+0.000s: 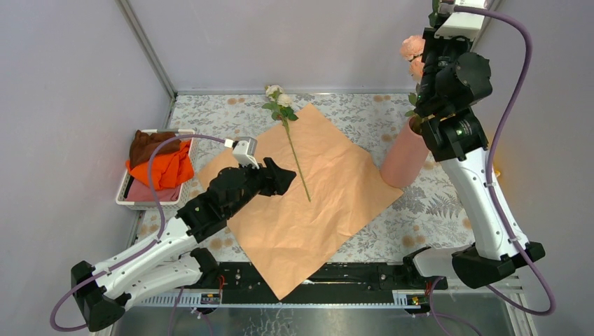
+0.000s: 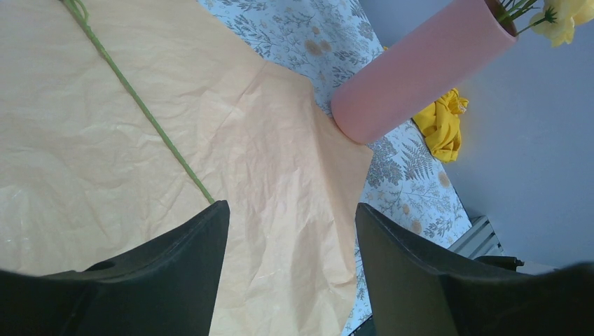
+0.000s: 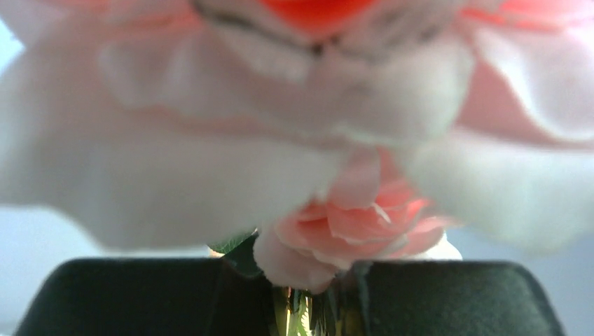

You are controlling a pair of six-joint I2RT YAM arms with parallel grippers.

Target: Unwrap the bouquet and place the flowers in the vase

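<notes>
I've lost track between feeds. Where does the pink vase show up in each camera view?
Top external: the vase stands right of centre, at the right corner of the peach paper, below the right arm.
Left wrist: vase at upper right, leaning across the frame.
Right wrist: not in it; pink blooms fill the view.
Shared landmark: the peach paper's corner at the vase's base.

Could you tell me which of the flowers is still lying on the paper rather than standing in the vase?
The white rose, its long stem stretched across the peach paper; the pink roses are upright at the vase.
</notes>
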